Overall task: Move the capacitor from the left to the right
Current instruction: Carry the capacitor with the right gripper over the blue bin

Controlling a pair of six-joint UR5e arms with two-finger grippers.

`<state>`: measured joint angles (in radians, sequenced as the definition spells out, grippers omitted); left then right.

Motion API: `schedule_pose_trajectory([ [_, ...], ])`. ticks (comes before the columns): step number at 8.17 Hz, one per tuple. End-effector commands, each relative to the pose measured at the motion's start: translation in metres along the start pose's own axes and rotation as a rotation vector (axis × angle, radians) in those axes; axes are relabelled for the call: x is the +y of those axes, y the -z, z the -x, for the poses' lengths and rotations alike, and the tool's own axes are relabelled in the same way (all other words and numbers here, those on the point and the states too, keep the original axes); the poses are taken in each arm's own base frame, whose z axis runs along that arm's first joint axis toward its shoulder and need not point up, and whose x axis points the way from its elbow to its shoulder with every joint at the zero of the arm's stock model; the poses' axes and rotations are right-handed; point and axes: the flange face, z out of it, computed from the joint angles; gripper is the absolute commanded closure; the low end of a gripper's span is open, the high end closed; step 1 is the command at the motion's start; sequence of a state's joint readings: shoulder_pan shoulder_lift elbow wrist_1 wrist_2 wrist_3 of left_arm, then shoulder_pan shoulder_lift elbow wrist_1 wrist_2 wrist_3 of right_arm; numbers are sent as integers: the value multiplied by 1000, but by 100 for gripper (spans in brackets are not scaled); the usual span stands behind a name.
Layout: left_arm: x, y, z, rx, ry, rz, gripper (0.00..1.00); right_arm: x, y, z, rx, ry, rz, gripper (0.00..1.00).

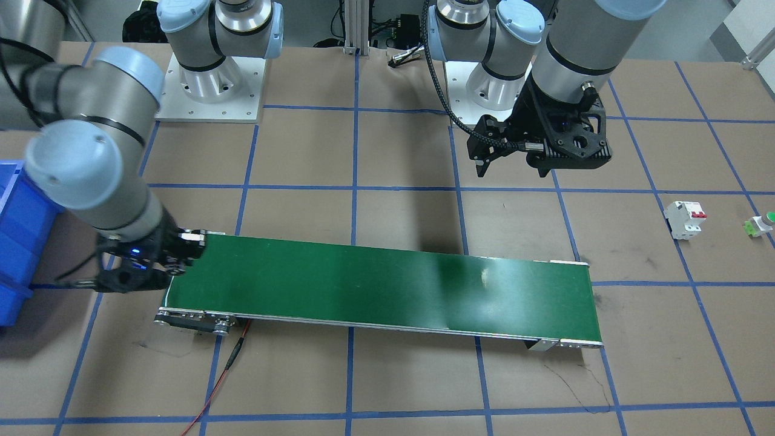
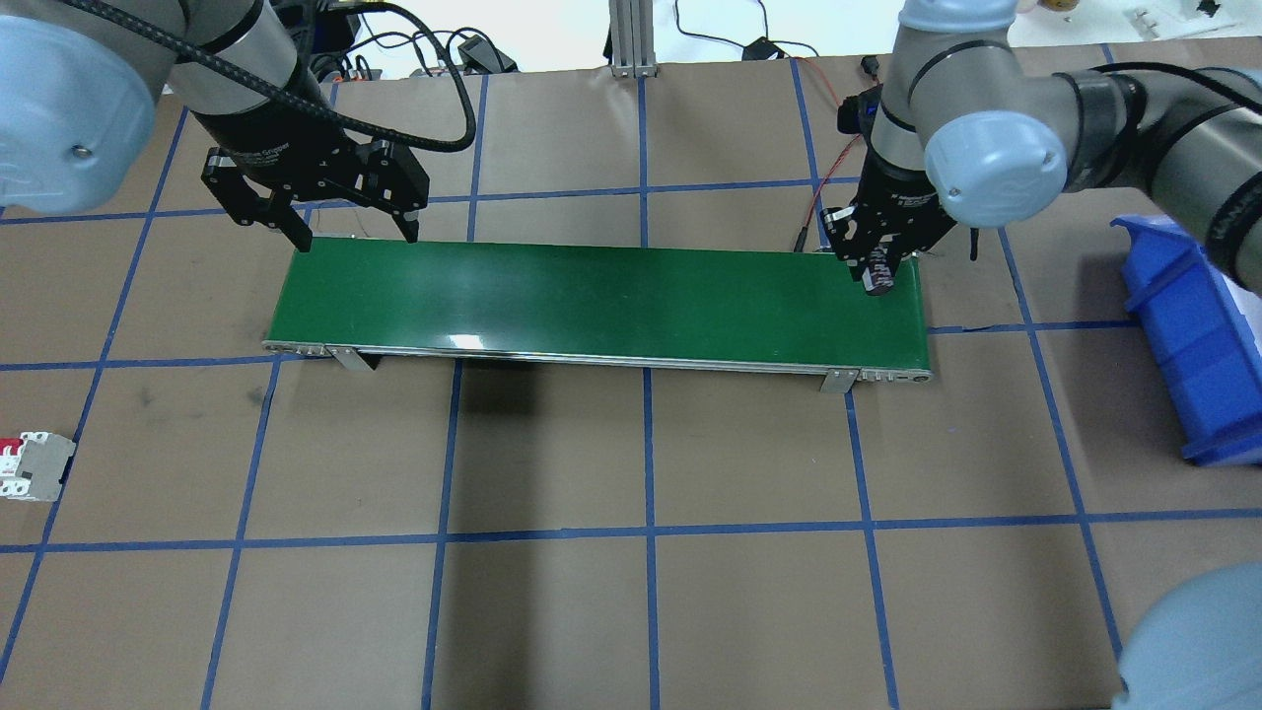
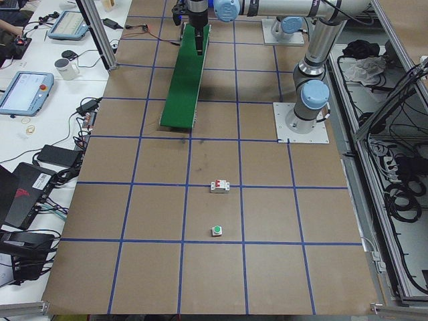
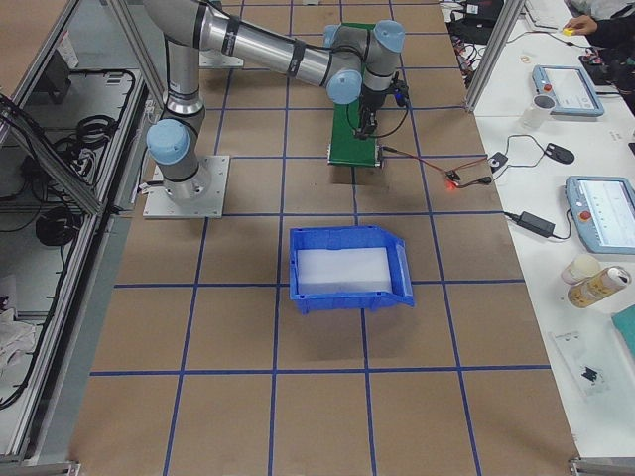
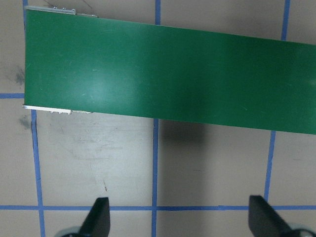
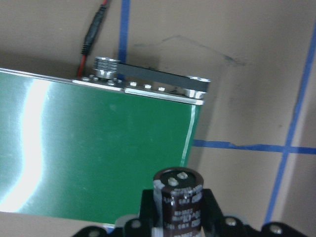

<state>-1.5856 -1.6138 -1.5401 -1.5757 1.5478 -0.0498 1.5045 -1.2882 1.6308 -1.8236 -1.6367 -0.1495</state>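
Note:
The capacitor [image 6: 178, 202] is a small dark cylinder with grey print and grey terminals on its end. My right gripper [image 2: 876, 268] is shut on it, and it also shows in the overhead view [image 2: 878, 281]. The gripper holds it just over the far corner of the right end of the green conveyor belt [image 2: 592, 296]. In the front-facing view the right gripper [image 1: 181, 254] hides the capacitor. My left gripper [image 2: 357, 237] is open and empty, raised above the belt's left end by its far edge. Its fingertips [image 5: 101, 210] show in the left wrist view over bare table beside the belt [image 5: 173, 74].
A blue bin [image 2: 1193, 335] stands on the table right of the belt. A white block with red switches [image 1: 685, 218] and a small white piece with a green cap [image 1: 760, 224] lie far left. A red cable [image 1: 224, 375] runs from the belt's right end.

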Motion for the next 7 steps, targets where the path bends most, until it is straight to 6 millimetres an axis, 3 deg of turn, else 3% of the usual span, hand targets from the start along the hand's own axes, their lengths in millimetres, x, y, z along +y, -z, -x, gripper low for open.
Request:
schedule_pose_trajectory([
  [1, 0, 0, 0, 0, -3, 0, 0, 29, 37, -128, 56, 153, 5, 100],
  [4, 0, -1, 0, 0, -4, 1, 0, 82, 24, -308, 66, 300, 14, 100],
  [5, 0, -1, 0, 0, -4, 1, 0, 94, 10, -342, 70, 310, 17, 100],
  [7, 0, -1, 0, 0, -4, 1, 0, 99, -55, -377, 111, 376, 25, 100],
])
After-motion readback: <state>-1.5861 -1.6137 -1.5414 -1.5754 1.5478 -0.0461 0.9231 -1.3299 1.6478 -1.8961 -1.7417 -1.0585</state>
